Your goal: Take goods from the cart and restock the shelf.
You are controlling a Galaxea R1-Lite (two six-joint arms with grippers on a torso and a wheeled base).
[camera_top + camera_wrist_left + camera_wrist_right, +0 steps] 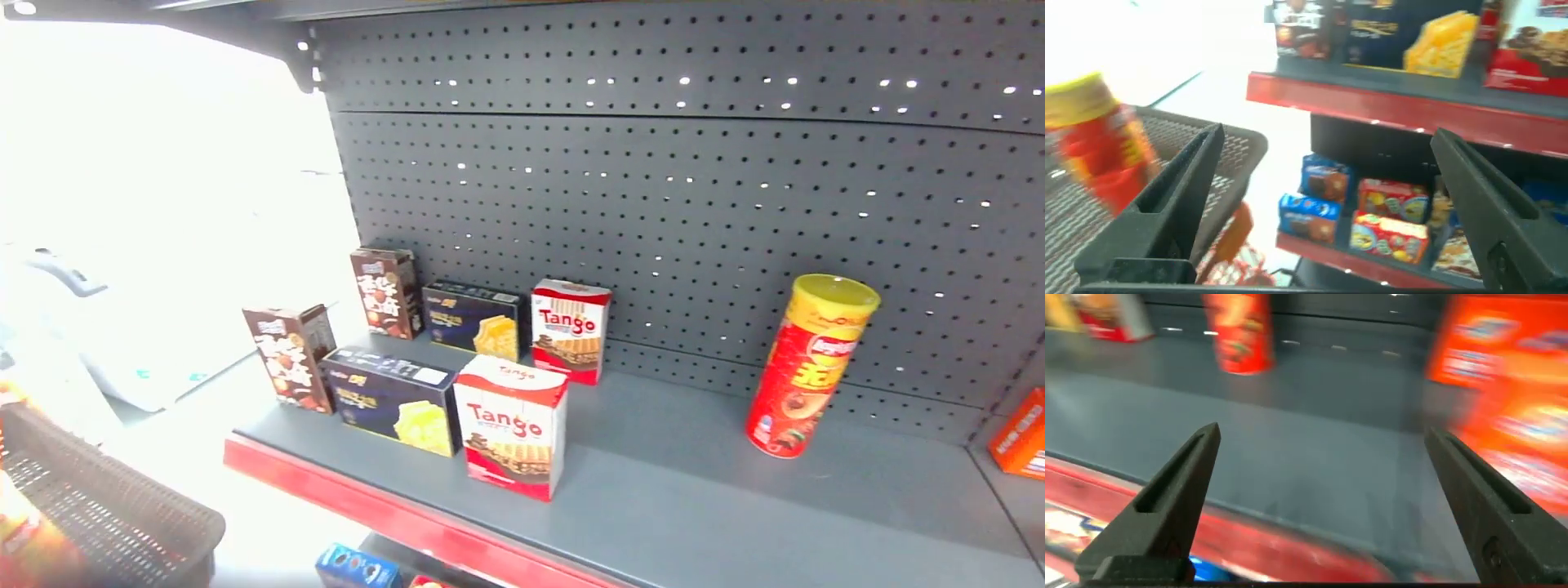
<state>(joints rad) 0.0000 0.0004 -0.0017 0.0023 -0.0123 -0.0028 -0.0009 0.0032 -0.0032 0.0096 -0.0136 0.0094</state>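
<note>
Grey shelf (pixel 694 490), red yellow-lidded can (pixel 808 367), orange box (pixel 1020 437), black mesh basket (pixel 106 506), dotted backboard (pixel 653 180)

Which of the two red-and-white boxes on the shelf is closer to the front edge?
The red-and-white box beside the front dark blue box, close to the red shelf edge. Its twin stands farther back, near the perforated back wall.
</note>
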